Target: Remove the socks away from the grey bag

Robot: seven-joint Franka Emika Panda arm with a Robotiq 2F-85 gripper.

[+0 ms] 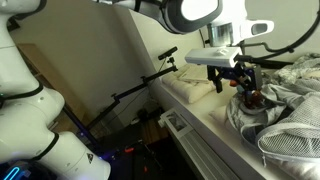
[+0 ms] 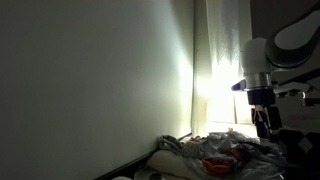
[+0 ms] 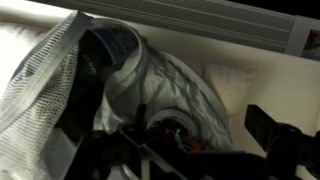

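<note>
The socks (image 1: 250, 98) sit as one small red-orange and dark brown bundle, nestled in the folds of the grey bag (image 1: 285, 112) at the end nearest the arm. The bundle is bunched so tightly that no long axis or heading can be read, and I cannot tell how many socks it holds. In the wrist view the socks (image 3: 172, 134) show as a red patch low in a rounded hollow of the grey bag (image 3: 175, 85), with the bag's white mesh panel (image 3: 40, 95) to the left.

There is one bag. In an exterior view it lies slumped on the tabletop (image 1: 205, 112), its length running along the tabletop away from the arm. One plump cream cushion (image 1: 192, 88) lies beside it.

The gripper (image 1: 237, 78) hangs just above the socks, jaws spread wide and holding nothing.
</note>
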